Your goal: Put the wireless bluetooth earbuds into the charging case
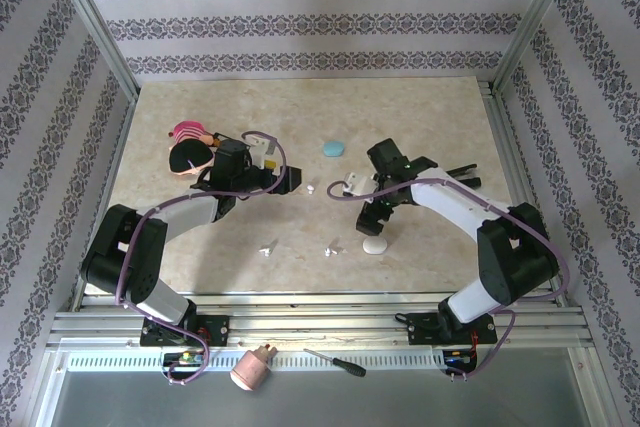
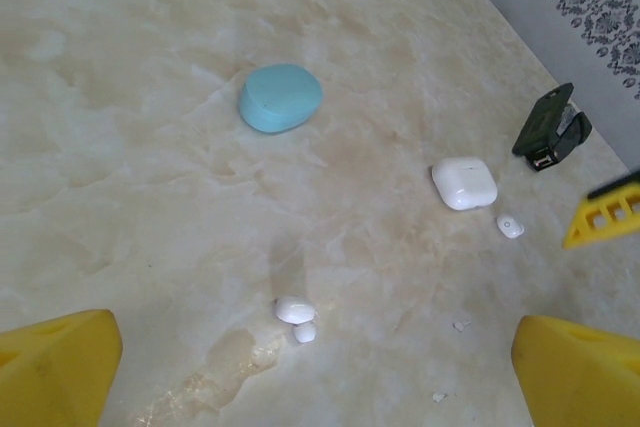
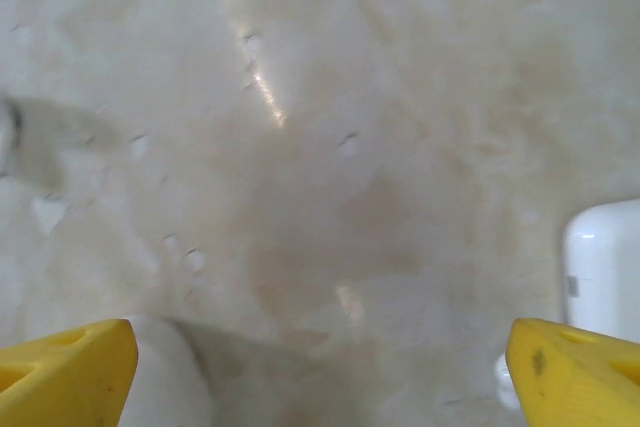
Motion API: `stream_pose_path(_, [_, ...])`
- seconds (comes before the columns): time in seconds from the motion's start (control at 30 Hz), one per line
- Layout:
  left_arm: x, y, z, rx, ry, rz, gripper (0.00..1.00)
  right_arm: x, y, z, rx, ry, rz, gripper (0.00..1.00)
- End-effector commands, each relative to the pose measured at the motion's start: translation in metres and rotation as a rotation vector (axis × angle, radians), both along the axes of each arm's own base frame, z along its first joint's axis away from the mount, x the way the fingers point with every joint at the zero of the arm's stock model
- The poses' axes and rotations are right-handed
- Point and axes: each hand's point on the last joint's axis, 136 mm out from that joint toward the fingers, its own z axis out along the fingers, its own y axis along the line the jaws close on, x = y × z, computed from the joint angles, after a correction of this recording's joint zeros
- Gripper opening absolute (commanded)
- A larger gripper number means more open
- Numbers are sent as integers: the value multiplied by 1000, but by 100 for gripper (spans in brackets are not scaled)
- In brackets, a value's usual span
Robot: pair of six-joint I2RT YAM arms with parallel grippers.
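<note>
Earbuds (image 2: 296,315) are seen loose on the marble tabletop (image 2: 130,197). A white pair lies touching, just ahead of the left gripper (image 2: 320,377). One more white bud (image 2: 510,226) lies just beside a closed white case (image 2: 464,183). A closed blue case (image 2: 281,97) is set farther off. The left gripper is held with jaws spread wide and nothing is gripped. The right gripper (image 3: 320,372) is likewise spread wide over bare marble with nothing between its fingers. A white rounded body (image 3: 603,267) is cut off at the right edge of the right wrist view.

Tiny white earbuds (image 2: 295,309), loose on table (image 2: 150,147)
</note>
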Motion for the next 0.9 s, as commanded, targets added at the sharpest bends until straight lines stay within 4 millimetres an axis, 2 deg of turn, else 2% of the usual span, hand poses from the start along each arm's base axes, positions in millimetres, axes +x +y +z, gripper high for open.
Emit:
stream_pose_path(0.0, [7, 2, 5, -19, -5, 13, 99, -16, -20, -7, -100, 21, 19, 94])
stream_pose_path(0.17, [8, -1, 1, -27, -3, -5, 100, 31, -44, -6, -140, -85, -101, 91])
stream_pose_path(0.3, [9, -2, 3, -33, -16, -11, 99, 68, -51, -7, -97, -102, -130, 87])
stream_pose_path(0.37, [7, -2, 4, -27, -20, -17, 99, 80, -51, -10, -73, -91, -123, 86])
stream_pose_path(0.7, [0, 1, 5, -3, -33, -30, 99, 122, -66, -35, -98, -38, -112, 77])
stream_pose_path(0.87, [2, -1, 1, -8, -32, -30, 99, 125, -60, -42, -77, -3, -95, 73])
